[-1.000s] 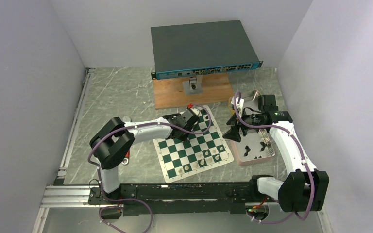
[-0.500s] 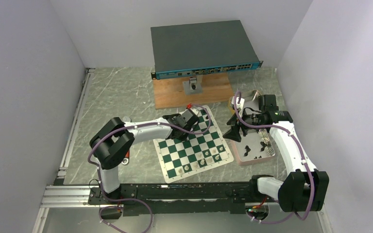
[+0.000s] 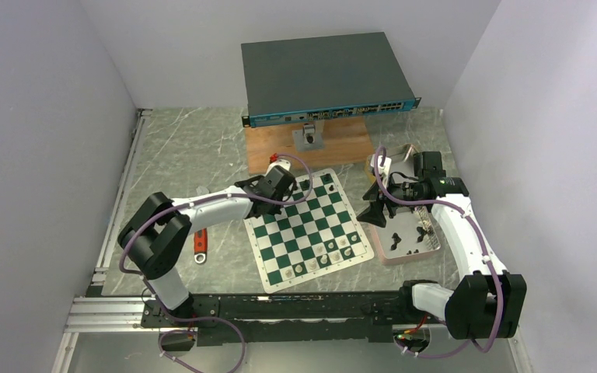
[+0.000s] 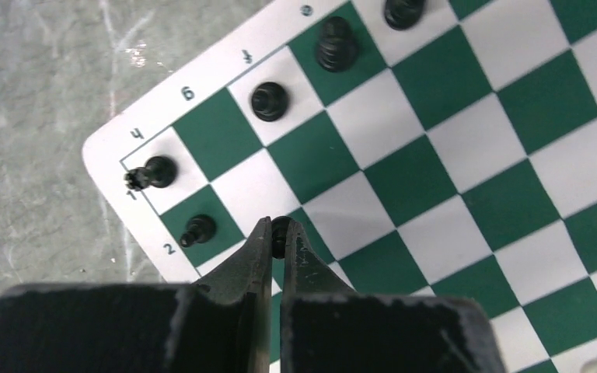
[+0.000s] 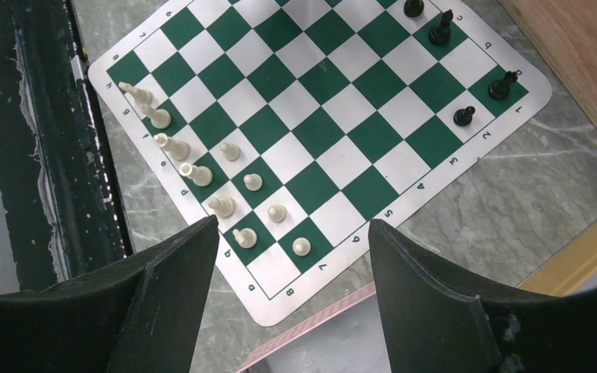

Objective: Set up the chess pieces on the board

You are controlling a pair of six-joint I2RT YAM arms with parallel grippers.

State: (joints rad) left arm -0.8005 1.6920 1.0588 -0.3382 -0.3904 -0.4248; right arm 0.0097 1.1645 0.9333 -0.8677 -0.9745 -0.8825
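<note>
The chess pieces (image 4: pixel 269 101) were found in three groups: a few black ones were stood near the upper left corner of the left wrist view, cream pieces (image 5: pixel 200 174) were ranged in two rows along the lower edge of the board (image 3: pixel 303 227) in the overhead view, and more black ones were scattered in the pink tray (image 3: pixel 412 256) to its right. The board, a thin flat mat of glossy green and white squares with rounded corners and a lettered white border, was laid askew at the centre of a grey-green marbled tabletop (image 3: pixel 194 155), which was enclosed by plain white walls (image 3: pixel 47 116). At upper centre a flat dark metal box (image 3: pixel 322 74) was propped on a wooden plank (image 3: pixel 342 144). The rough black fingers of the left gripper (image 4: pixel 278 230) were pressed together on what appeared to be a round-headed black pawn (image 4: pixel 279 224), above the board's left edge. The right gripper (image 5: pixel 293 231) was held wide apart, with nothing between its fingers.
</note>
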